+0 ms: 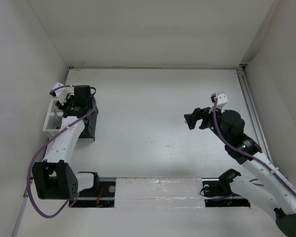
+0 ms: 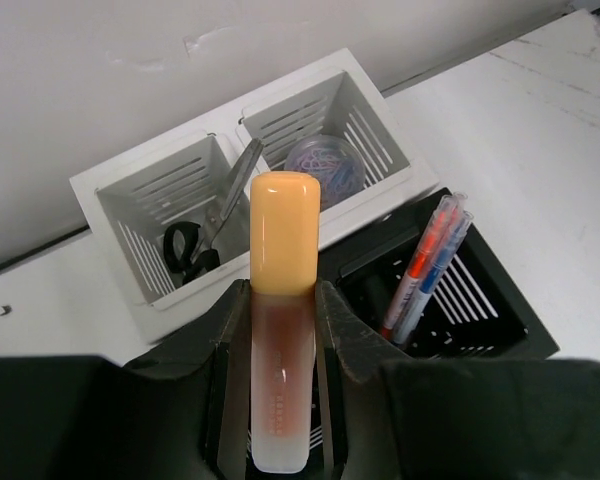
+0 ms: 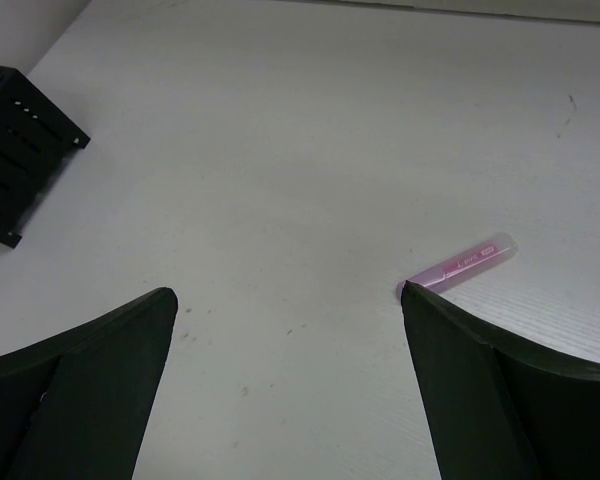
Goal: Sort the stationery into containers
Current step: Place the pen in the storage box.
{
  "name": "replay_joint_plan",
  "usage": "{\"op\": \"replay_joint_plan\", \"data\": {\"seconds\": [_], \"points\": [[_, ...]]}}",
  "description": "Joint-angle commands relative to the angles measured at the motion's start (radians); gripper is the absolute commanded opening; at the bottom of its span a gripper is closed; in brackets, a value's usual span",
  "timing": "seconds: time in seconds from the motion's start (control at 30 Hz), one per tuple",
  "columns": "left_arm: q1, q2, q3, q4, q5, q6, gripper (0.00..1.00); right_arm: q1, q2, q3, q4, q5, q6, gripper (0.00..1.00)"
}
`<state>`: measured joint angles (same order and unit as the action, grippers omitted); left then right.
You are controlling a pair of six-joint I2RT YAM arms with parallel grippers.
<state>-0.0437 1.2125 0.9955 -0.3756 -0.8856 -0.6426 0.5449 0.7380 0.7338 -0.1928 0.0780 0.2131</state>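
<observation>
My left gripper is shut on an orange highlighter and holds it upright above the containers. In the top view the left gripper hangs over the black organiser, beside the white organiser. The white organiser holds black-handled scissors in one compartment and a round greyish-purple piece in the other. The black organiser holds red and blue pens. My right gripper is open and empty above the table; a purple highlighter lies by its right fingertip.
White walls close in the table on the left, back and right. The black organiser's corner shows at the far left of the right wrist view. The right gripper hovers over the right half of the table.
</observation>
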Motion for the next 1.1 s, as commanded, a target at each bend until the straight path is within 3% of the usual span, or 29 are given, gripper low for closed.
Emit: {"op": "replay_joint_plan", "data": {"seconds": [0.0,0.1,0.23,1.07], "points": [[-0.031,0.044,0.055,0.001,-0.123,-0.005,0.00,0.009,-0.012,-0.010,0.055,-0.026,-0.011,1.00],[-0.031,0.079,0.089,-0.095,-0.185,-0.095,0.00,0.009,-0.012,-0.010,0.055,-0.026,-0.020,1.00],[-0.031,0.076,0.080,-0.095,-0.223,-0.117,0.00,0.009,-0.012,-0.010,0.055,-0.035,-0.020,1.00],[-0.031,0.154,0.075,-0.054,-0.151,-0.092,0.02,0.009,-0.031,-0.010,0.055,-0.053,-0.020,1.00]]}}
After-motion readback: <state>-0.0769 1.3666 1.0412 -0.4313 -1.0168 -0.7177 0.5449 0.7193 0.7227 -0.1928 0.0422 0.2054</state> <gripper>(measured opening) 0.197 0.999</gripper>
